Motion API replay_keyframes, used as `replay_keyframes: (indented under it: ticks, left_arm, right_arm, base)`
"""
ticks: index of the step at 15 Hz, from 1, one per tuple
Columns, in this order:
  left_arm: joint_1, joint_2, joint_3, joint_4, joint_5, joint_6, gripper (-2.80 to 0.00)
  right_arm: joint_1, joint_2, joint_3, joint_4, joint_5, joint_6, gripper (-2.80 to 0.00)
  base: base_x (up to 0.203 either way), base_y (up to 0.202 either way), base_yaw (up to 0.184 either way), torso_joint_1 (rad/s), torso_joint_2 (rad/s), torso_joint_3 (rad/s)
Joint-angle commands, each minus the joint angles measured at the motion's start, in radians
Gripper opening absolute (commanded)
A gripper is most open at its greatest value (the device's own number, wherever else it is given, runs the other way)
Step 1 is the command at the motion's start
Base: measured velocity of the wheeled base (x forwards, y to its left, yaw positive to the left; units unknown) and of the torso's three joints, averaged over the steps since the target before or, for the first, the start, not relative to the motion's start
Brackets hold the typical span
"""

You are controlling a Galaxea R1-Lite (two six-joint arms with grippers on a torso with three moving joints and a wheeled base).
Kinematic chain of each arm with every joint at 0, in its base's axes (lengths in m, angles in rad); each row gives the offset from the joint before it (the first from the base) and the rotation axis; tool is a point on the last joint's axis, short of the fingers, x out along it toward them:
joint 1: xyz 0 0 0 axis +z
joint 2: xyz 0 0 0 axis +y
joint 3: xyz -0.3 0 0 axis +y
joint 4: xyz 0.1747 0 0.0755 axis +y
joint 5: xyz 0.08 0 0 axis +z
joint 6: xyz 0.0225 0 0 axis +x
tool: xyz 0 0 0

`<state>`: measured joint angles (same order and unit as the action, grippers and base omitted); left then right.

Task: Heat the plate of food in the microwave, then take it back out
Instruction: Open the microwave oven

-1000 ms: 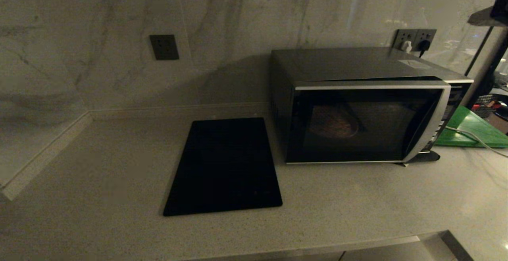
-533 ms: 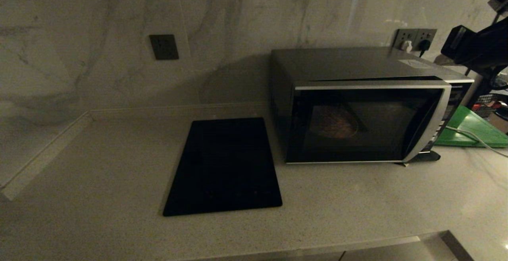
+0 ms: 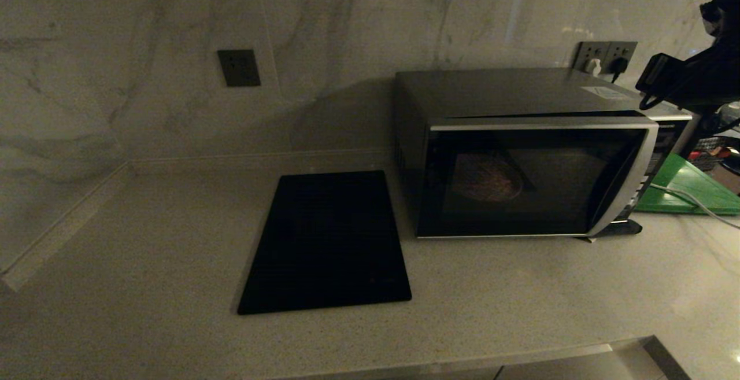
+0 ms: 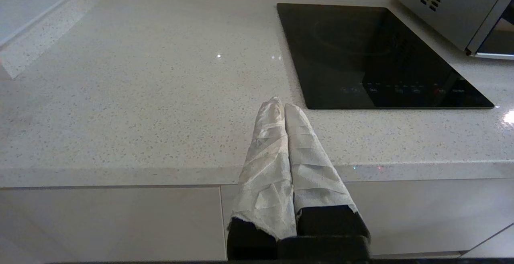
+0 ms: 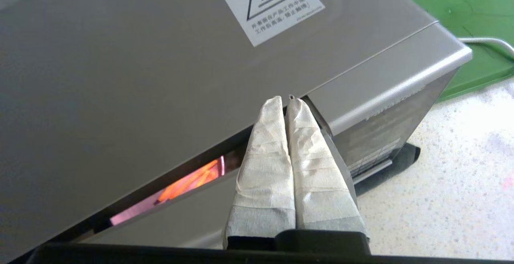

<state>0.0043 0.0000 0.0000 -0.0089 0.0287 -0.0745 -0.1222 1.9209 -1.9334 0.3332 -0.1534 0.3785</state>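
Right gripper (image 5: pixel 286 100) hovers over the microwave (image 3: pixel 520 154) top's near right corner, fingers pressed together; door slightly ajar, plate of food (image 3: pixel 485 179) inside.

A pale speckled counter (image 3: pixel 144 241) fills the lower frame, meeting the marble wall along the top. A black cooktop (image 3: pixel 326 241) lies flat at centre. Just right of it stands the microwave (image 3: pixel 520 148), apart by a narrow gap. At the right edge lies a green board (image 3: pixel 691 192), with a white cable (image 3: pixel 694 202) over it.
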Motion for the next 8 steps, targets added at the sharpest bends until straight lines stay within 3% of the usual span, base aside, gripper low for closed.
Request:
replay_keyframes:
  ticks: [1,4,8]
  left_arm:
    - [0.0,0.002,0.0,0.0,0.0,-0.001,-2.8]
    - [0.0,0.002,0.0,0.0,0.0,-0.001,-2.8]
    - [0.0,0.002,0.0,0.0,0.0,-0.001,-2.8]
  right_arm:
    - [-0.002,0.016,0.002,0.0,0.01,-0.007,-2.8]
    - [-0.002,0.017,0.008,0.003,0.084,-0.007,-2.8]
    - [-0.001,0.038,0.012,0.007,0.087,-0.006,-2.8]
  base:
    - [0.0,0.0,0.0,0.0,0.0,0.0]
    - [0.0,0.0,0.0,0.0,0.0,0.0]
    - [0.0,0.0,0.0,0.0,0.0,0.0]
